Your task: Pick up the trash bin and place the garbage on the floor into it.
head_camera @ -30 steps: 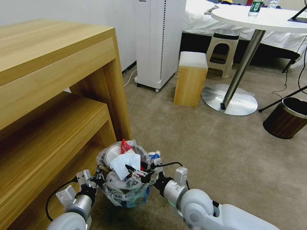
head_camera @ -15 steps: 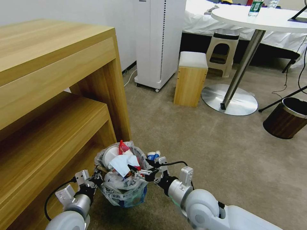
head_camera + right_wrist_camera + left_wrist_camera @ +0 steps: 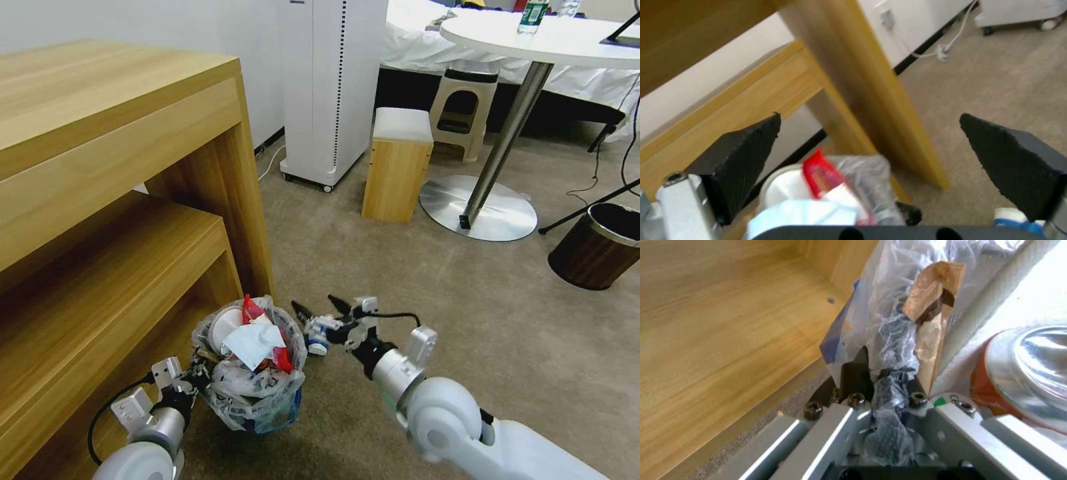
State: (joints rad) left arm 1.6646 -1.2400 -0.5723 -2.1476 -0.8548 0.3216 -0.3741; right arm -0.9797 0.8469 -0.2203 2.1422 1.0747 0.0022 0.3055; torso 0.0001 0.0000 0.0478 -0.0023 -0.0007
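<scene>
Left end effector (image 3: 193, 370) grips the upright trash bin's (image 3: 250, 387) bag rim; right end effector (image 3: 319, 308) gapes wide.

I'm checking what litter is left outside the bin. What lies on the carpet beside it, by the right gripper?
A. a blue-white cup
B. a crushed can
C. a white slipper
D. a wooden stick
A: a blue-white cup lies on the floor just right of the trash bin, by the open right gripper.
</scene>
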